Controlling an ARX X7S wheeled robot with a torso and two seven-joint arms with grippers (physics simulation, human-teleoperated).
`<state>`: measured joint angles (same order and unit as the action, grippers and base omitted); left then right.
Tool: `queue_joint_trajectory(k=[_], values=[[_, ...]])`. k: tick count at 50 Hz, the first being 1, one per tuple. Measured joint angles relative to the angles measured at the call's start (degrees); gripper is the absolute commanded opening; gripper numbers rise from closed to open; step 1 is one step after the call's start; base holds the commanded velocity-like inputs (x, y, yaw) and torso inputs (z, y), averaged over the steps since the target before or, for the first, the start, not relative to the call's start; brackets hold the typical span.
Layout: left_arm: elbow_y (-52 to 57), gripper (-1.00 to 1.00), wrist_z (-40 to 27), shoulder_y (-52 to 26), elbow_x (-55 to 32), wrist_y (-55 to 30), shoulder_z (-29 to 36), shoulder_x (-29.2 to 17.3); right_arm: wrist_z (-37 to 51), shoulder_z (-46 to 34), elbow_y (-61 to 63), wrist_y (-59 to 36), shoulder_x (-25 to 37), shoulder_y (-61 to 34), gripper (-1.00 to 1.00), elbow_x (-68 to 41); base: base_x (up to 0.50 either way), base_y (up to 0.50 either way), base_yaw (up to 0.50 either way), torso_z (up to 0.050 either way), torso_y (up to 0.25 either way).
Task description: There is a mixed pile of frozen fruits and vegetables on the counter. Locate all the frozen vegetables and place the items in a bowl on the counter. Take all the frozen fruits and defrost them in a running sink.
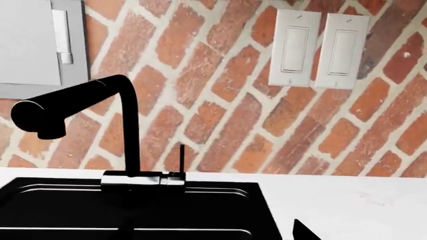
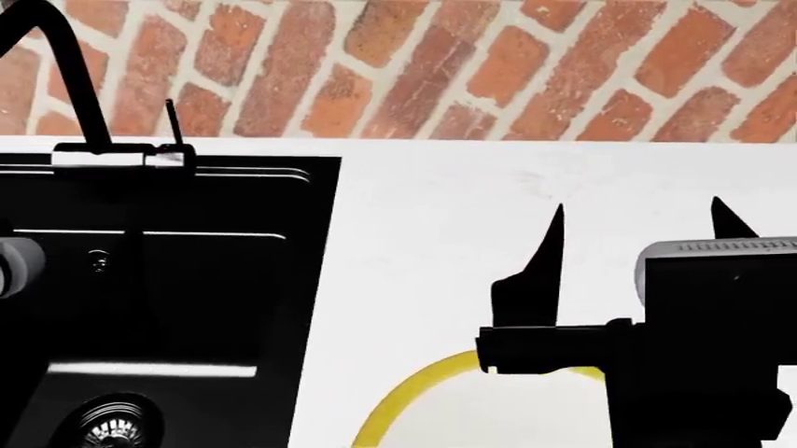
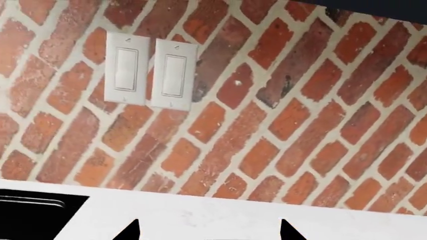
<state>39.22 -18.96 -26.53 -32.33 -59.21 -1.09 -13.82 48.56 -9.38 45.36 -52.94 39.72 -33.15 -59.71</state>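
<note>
The black sink (image 2: 187, 308) lies recessed at the left of the white counter (image 2: 473, 187), with its black faucet (image 1: 127, 125) at the back; I see no water running. My right gripper (image 2: 641, 224) hangs open over the counter beside the sink, with nothing between its fingertips (image 3: 210, 232). Just below it shows the yellow rim of the bowl (image 2: 412, 387), whose inside is partly hidden by the arm. My left gripper (image 1: 213, 235) is over the sink; one fingertip (image 1: 303, 231) shows wide of centre, the other is lost against the black basin. The mixed pile, frozen vegetables and frozen fruits are out of view.
A red brick wall (image 2: 498, 65) backs the counter, carrying two white switches (image 3: 150, 70). A grey panel (image 1: 33, 45) hangs on the wall above the faucet. The round metal drain (image 2: 115, 425) sits in the sink's floor. A grey rounded part (image 2: 15, 266) juts in at the far left.
</note>
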Motion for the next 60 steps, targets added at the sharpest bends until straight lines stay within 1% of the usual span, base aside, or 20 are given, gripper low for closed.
queue_joint_trajectory(k=[12, 60], values=[[-0.24, 1.0, -0.21, 0.07, -0.33, 0.37, -0.05, -0.28, -0.37, -1.32, -0.18, 0.08, -0.22, -0.25, 1.0, 0.98, 0.0, 0.5, 0.0, 0.0, 0.0], [-0.91, 1.0, -1.2, 0.05, -1.41, 1.37, 1.11, -1.04, -0.57, -1.98, -0.71, 1.52, 0.32, 0.52, 1.0, 2.13, 0.0, 0.49, 0.0, 0.0, 0.0]])
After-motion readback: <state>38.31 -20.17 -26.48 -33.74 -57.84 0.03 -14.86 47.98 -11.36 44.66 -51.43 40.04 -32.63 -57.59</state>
